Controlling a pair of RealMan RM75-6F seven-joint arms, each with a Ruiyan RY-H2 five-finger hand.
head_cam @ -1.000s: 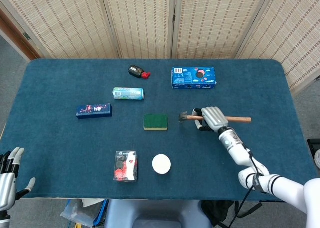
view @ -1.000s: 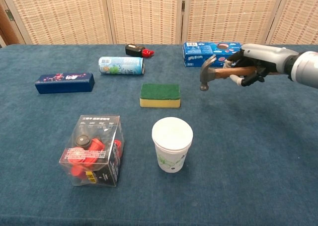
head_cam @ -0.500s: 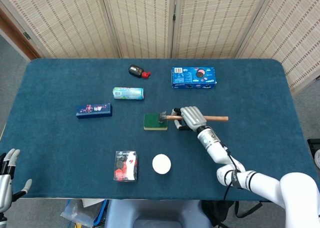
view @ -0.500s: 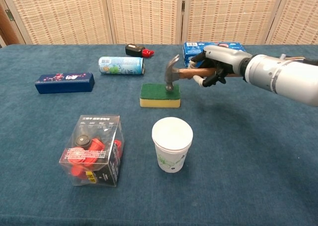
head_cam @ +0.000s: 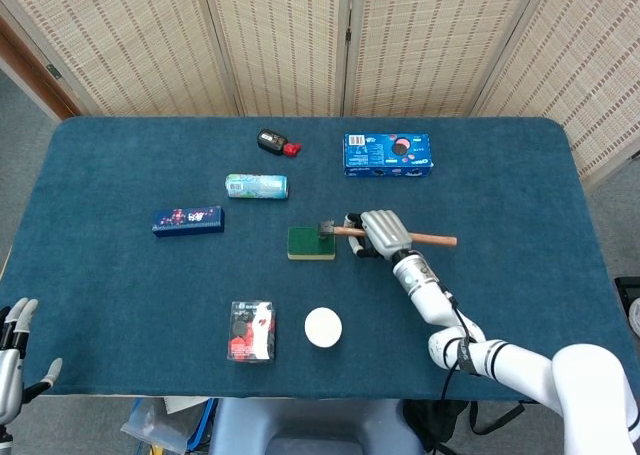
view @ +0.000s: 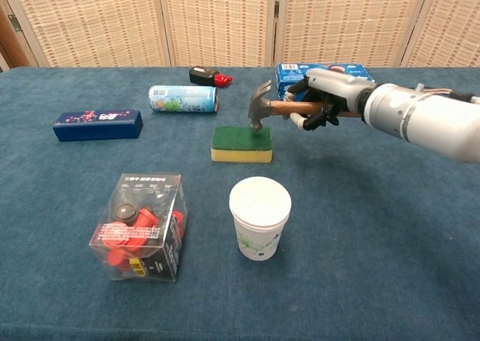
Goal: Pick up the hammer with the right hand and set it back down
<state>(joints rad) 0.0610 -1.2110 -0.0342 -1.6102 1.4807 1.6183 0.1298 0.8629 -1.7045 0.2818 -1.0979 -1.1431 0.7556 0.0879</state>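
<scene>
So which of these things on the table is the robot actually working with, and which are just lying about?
Part of the job:
- hammer
- right hand, gripping the hammer's handle

Just lying about:
- sponge
- paper cup
- clear box of red parts
- can
- dark blue box
- cookie box
- small black and red item

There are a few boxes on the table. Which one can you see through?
The clear box nearest the front, left of the white cup, showing red and black parts inside. The two blue boxes are printed and opaque.
</scene>
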